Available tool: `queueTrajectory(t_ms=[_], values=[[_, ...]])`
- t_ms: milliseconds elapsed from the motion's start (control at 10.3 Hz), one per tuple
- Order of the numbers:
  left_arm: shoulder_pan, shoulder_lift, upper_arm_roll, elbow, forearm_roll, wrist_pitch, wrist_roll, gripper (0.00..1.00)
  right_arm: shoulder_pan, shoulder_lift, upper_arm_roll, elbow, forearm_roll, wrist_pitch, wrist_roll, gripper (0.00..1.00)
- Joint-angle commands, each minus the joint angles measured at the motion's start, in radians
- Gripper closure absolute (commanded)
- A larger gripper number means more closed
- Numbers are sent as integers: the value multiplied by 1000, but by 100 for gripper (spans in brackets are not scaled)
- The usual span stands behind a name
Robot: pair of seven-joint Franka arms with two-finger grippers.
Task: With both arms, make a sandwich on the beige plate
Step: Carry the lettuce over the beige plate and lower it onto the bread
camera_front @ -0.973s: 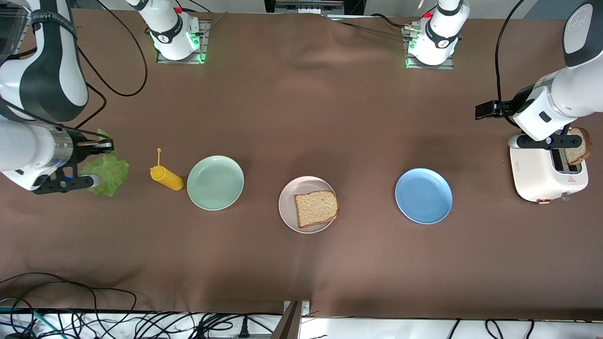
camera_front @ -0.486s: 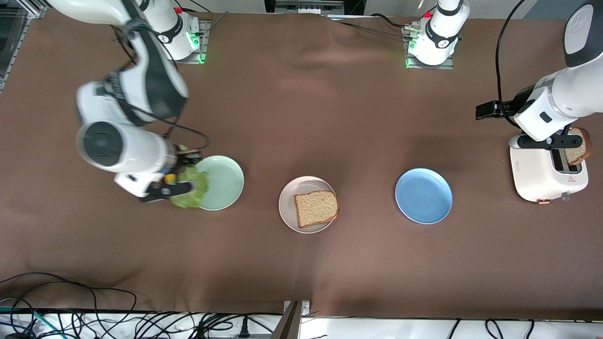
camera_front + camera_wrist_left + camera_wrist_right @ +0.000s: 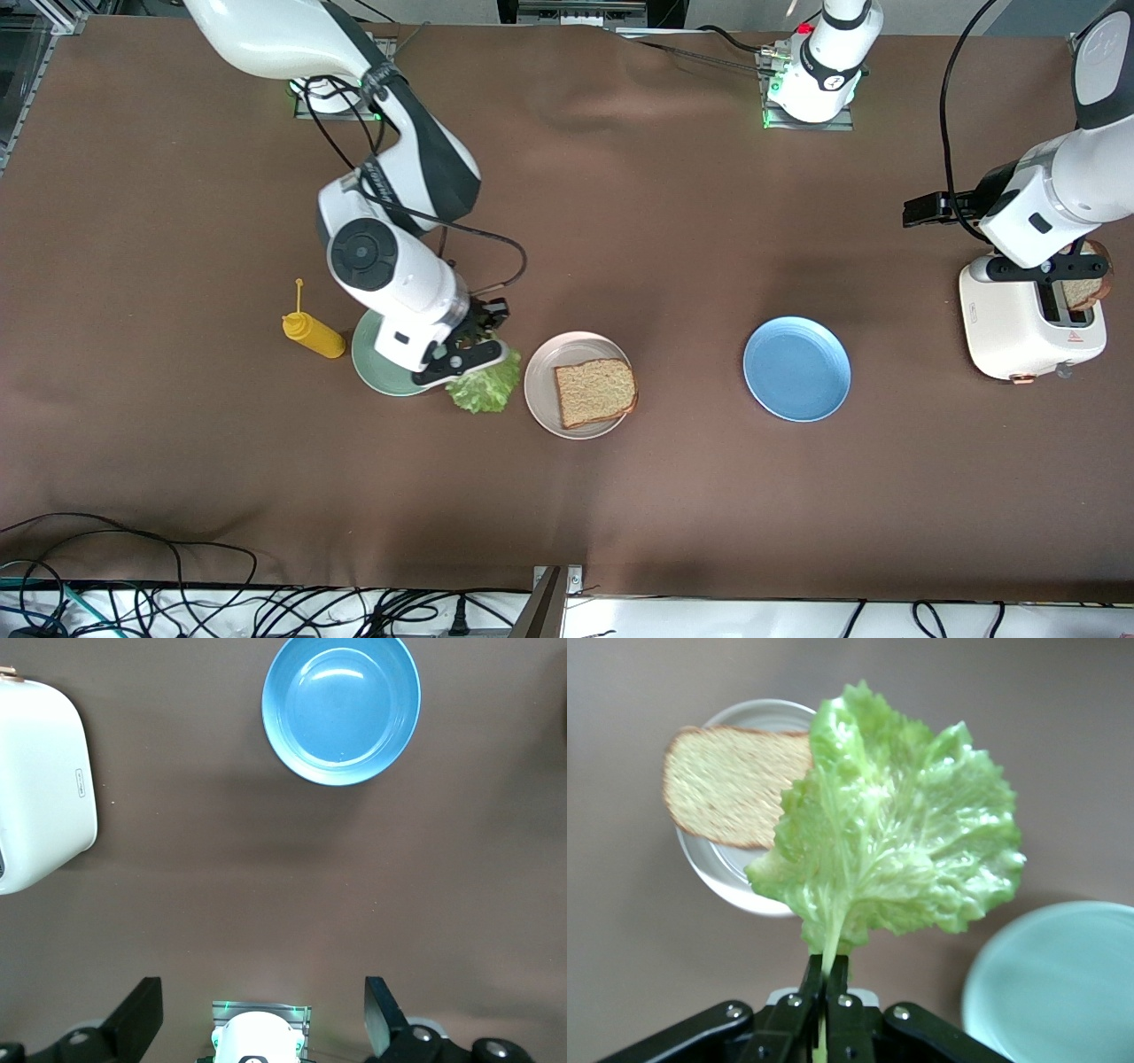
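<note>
Altogether there are three plates, two slices of bread, one lettuce leaf [image 3: 485, 388], one yellow squeeze bottle [image 3: 313, 334] and one white toaster [image 3: 1032, 328]. The beige plate [image 3: 542, 383] serves as the landmark: round, pale pinkish, with one square brown wholegrain slice [image 3: 595, 392] lying on it, dark crust showing along its edges and one corner reaching past the rim. The mint-green plate [image 3: 370, 356] sits beside it toward the right arm's end of the table, the bottle further that way; the blue plate [image 3: 796, 369] sits toward the left arm's end, the toaster further still. The second slice [image 3: 1083, 288] stands in the toaster's slot. The right gripper [image 3: 826, 985] is clamped on the stem of the ruffled green leaf, which hangs over the table between the mint-green plate and the beige plate. The left gripper [image 3: 261, 1019] hangs high over bare table beside the toaster, fingers spread wide and empty.
</note>
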Motion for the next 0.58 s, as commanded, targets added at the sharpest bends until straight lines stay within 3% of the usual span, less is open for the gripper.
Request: queueTrajectory(t_ms=[0, 195, 486], values=[[0, -11, -2, -10, 26, -5, 9, 0, -2, 134, 70, 42, 27, 186, 7, 100], [2, -11, -2, -12, 26, -5, 9, 0, 0, 203, 123, 61, 27, 339, 9, 100], [2, -11, -2, -16, 26, -9, 9, 0, 30, 262, 143, 65, 27, 458, 15, 100]])
